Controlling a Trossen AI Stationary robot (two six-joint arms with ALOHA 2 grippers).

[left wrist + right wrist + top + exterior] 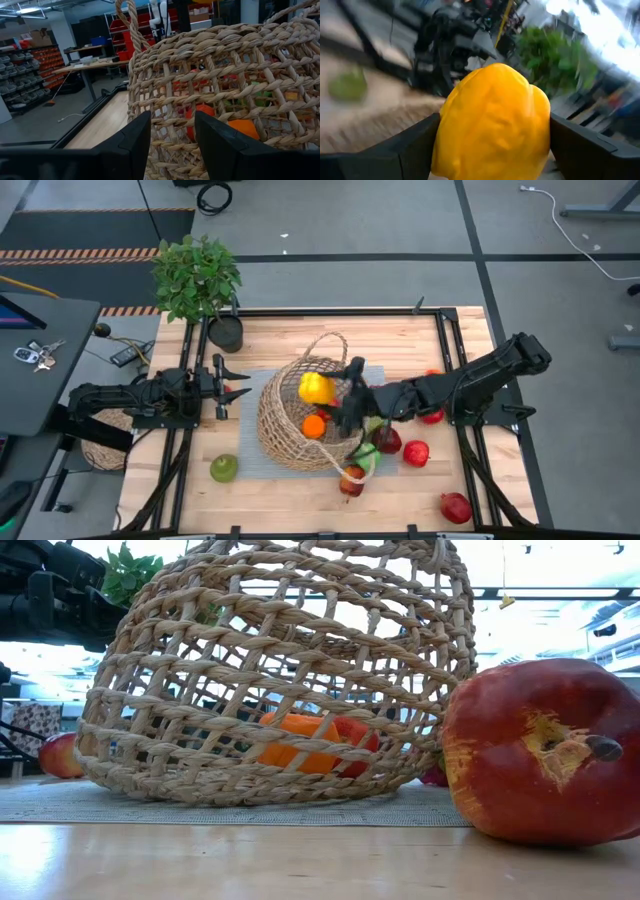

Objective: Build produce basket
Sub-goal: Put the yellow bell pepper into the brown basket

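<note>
Wicker basket [290, 420] standing upright on a grey mat [250, 460] at the middle of the wooden table [180, 500], mouth open upward, one loop handle [325, 345] arching up on the far side of the basket. Right gripper [340, 393] above the basket's mouth, fingers spread wide and clamped around a yellow pepper [492, 122]. Left gripper [235, 380] parked just left of the basket, fingers partly open on nothing. Inside the basket, low against the weave, an orange [314, 426]. Outside, right of the basket, several red fruits, including a red apple [416, 452], possibly with something green among them, blurred by overlap. Red pomegranate [455, 507] farther right toward the near edge. Green apple [224, 468] left of the basket.
</note>
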